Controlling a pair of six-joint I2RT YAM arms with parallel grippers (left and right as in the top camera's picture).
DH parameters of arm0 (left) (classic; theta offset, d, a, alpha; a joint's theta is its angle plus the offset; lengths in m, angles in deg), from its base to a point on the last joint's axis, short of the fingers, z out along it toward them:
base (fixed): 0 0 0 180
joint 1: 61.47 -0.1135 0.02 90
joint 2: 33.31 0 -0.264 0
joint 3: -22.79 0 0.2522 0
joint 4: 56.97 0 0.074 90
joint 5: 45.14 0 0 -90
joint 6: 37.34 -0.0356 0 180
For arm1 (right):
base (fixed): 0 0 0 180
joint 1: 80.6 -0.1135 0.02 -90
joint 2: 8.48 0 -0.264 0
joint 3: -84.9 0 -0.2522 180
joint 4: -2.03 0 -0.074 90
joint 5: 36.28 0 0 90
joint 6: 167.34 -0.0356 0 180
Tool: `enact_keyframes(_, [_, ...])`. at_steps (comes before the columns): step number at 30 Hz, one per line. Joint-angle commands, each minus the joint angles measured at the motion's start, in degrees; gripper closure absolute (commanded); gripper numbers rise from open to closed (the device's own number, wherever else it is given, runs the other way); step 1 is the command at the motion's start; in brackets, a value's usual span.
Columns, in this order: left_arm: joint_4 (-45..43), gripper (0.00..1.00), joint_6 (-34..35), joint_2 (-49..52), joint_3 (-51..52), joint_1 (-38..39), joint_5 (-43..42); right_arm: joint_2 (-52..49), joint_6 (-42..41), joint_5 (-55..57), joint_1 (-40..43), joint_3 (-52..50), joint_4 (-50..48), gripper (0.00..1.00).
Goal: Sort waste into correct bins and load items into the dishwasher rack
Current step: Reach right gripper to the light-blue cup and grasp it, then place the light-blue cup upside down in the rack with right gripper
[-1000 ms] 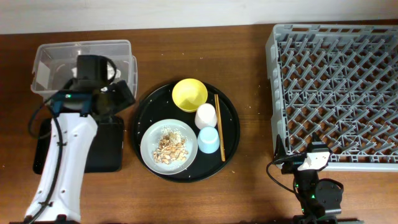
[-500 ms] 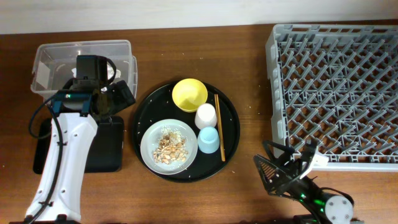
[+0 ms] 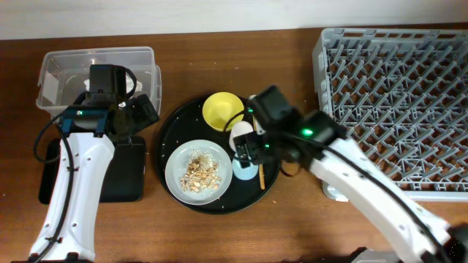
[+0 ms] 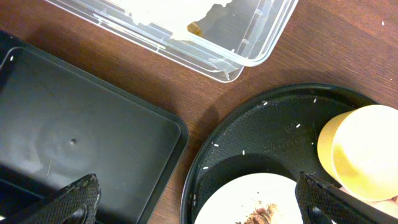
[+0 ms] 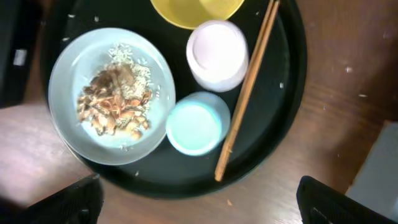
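Dishwasher rack [image 3: 398, 102], a grey pegged grid, holds nothing; yellow bowl [image 3: 221, 109], cups [image 5: 194, 127], scrap-heaped grey plate [image 3: 175, 164] sit on round black tray [image 3: 170, 135]; left gripper [image 4: 199, 199], right gripper [image 5: 202, 199] gape empty.

Tray: a large round black tray [image 3: 175, 128] with a low raised rim lies flat on the table. In the overhead view it sits near the middle, a little toward 7 o'clock. Tiny pale specks dot its bare surface toward its 10 o'clock rim.
Table: a brown wooden table top [image 3: 241, 66] with visible grain fills most of the view.
Wall: a pale strip [image 3: 183, 14] runs along the 12 o'clock edge, meeting the table's far edge.
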Motion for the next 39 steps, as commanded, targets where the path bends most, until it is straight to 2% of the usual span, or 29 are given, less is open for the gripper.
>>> enact_keyframes(1, [-0.1,0.01,0.5,-0.3,-0.6,0.0,0.2,-8.2,-2.5,0.5,-3.1,1.0,-1.2,0.02])
enact_keyframes(3, [-0.1,0.01,0.5,-0.3,-0.6,0.0,0.2,-12.9,-2.6,-1.0,-3.2,1.0,-1.7,0.01])
enact_keyframes(5, [-0.1,0.01,0.5,-0.3,-0.6,0.0,0.2,-17.0,-5.7,-1.2,-3.2,1.0,-2.3,0.06])
enact_keyframes(10, [-0.1,0.01,0.5,-0.3,-0.6,0.0,0.2,-19.2,-8.5,-0.3,-3.2,0.9,-5.2,0.07])
enact_keyframes(12, [-0.1,0.01,0.5,-0.3,-0.6,0.0,0.2,-21.2,-8.5,-0.3,-3.2,0.7,-5.5,0.11])
enact_keyframes(13, [-0.1,0.01,0.5,-0.3,-0.6,0.0,0.2,-21.3,-8.5,-0.1,-3.2,0.6,-5.4,0.17])
enact_keyframes(14, [-0.1,0.01,0.5,-0.3,-0.6,0.0,0.2,-21.3,-8.5,1.3,-3.2,0.6,-5.4,0.27])
enact_keyframes(16, [-0.1,0.01,0.5,-0.3,-0.6,0.0,0.2,-21.3,-8.5,3.8,-3.2,0.2,-5.0,0.31])
enact_keyframes(17, [-0.1,0.01,0.5,-0.3,-0.6,0.0,0.2,-21.2,-9.5,3.8,-3.2,0.1,-4.9,0.41])
enact_keyframes(18, [-0.1,0.01,0.5,-0.3,-0.6,0.0,0.2,-21.0,-9.8,3.5,-3.1,0.2,-4.8,0.40])
enact_keyframes(21, [-0.1,0.01,0.5,-0.3,-0.6,0.0,0.2,-17.9,-9.7,3.3,-1.0,7.1,3.2,0.40])
enact_keyframes(24, [-0.1,0.01,0.5,-0.3,-0.6,0.0,0.2,-13.6,-5.0,3.3,5.0,22.9,16.4,0.42])
enact_keyframes(26, [-0.1,0.01,0.5,-0.3,-0.6,0.0,0.2,-11.9,0.9,3.4,13.1,35.2,24.7,0.42])
enact_keyframes(28, [-0.1,0.01,0.5,-0.3,-0.6,0.0,0.2,-11.8,4.1,3.4,25.2,44.5,28.9,0.42])
enact_keyframes(29, [-0.1,0.01,0.5,-0.3,-0.6,0.0,0.2,-11.8,4.5,3.4,29.9,46.1,29.0,0.42])
enact_keyframes(30, [-0.1,0.01,0.5,-0.3,-0.6,0.0,0.2,-11.8,6.3,3.4,41.1,46.7,28.4,0.42])
enact_keyframes(33, [-0.1,0.01,0.5,-0.3,-0.6,0.0,0.2,-14.6,9.0,3.1,59.7,46.6,27.5,0.42])
enact_keyframes(36, [-0.1,0.01,0.5,-0.3,-0.6,0.0,0.2,-21.3,9.0,-0.8,70.3,46.6,24.1,0.41])
enact_keyframes(39, [-0.1,0.01,0.5,-0.3,-0.6,0.0,0.2,-28.6,9.0,-0.8,73.3,46.6,23.9,0.39])
